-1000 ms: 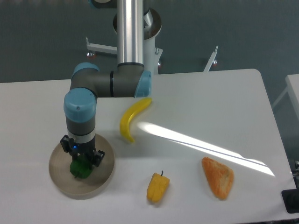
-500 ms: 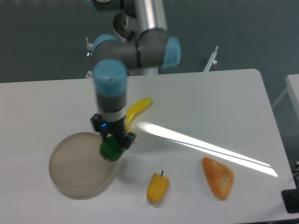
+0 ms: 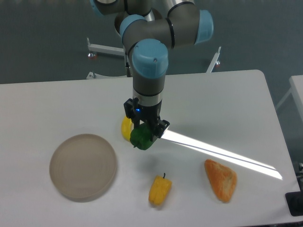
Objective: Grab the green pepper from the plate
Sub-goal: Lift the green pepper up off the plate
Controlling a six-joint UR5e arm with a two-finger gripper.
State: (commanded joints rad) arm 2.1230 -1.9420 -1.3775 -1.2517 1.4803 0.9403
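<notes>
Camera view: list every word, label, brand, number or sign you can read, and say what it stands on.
None can be read.
Arm: no lettering shows on it.
Gripper, shut on the green pepper: only a small blue light, no text.
Plate, yellow pepper, banana, bread and table: all unmarked.

Green pepper (image 3: 142, 137) in gripper (image 3: 145, 134), beside plate (image 3: 83, 166)
</notes>
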